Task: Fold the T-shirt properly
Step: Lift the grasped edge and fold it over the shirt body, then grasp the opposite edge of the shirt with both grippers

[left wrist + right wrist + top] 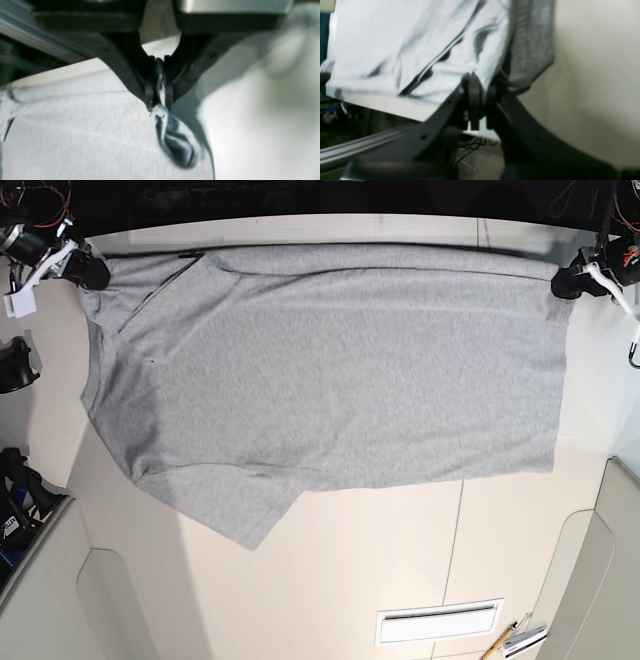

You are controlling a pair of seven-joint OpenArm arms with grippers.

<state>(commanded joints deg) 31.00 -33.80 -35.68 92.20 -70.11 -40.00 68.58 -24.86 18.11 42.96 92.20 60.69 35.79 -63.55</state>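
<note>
**Ana:** Grey knit is bunched between the jaws of the left gripper [159,100]: pressed together on a small twist of the T-shirt [330,380], with a knot of cloth hanging just below the fingertips.

**Ben:** And the right gripper [480,100]?

**Ana:** Also clamped on the T-shirt, at a folded edge, though the wrist view is blurred and I can't tell how deep the bite goes. In the base view the left gripper [567,283] pinches one far corner of the shirt and the right gripper [88,272] the other far corner.

**Ben:** Where does the shirt itself lie?

**Ana:** Spread across the pale table [420,550], far edge stretched between the two grippers, one sleeve [240,515] sticking out from its near edge on the right gripper's side. No lettering shows.

**Ben:** What could go wrong?

**Ana:** My guess: the left pinch looks thin, so a quick pull could slip that corner free and drop the edge. If the arms move unevenly, the taut far edge would skew and the fold land crooked. The loose sleeve might drag and tuck under, and the creases near the right gripper could get pressed in.
</note>
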